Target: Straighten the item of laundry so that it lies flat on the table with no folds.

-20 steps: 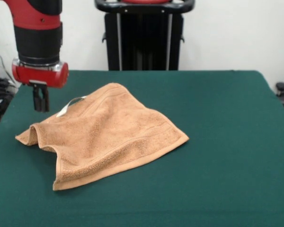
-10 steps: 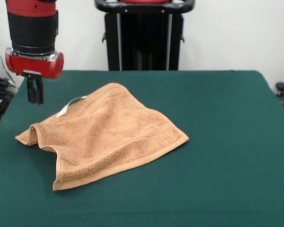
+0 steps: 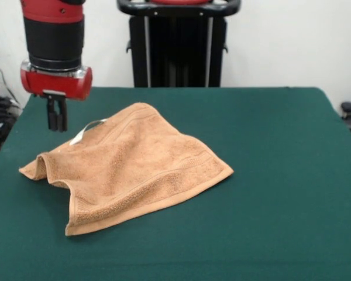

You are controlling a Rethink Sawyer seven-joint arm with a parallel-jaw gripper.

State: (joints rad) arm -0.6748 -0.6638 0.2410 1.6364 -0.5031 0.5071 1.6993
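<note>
The orange-tan terry towel (image 3: 131, 167) lies rumpled on the left half of the green table (image 3: 281, 175), well clear of the right side. It is not flat: the cloth humps up through its middle, and its left corner curls over into a small open fold that stands off the felt. A woven band stripe runs along the near edge, and another follows the far-left edge up to the towel's far corner. A small white loop (image 3: 86, 131) sticks out from that far-left edge and rests against the felt.

The gripper (image 3: 57, 120) hangs from the red and black arm (image 3: 54, 47) above the far-left part of the table, just left of the white loop and apart from the towel. Its two dark fingers look pressed close together with nothing between them, and their tips are off the cloth.

Behind the table stands a black pedestal (image 3: 178, 44) against a white wall.
</note>
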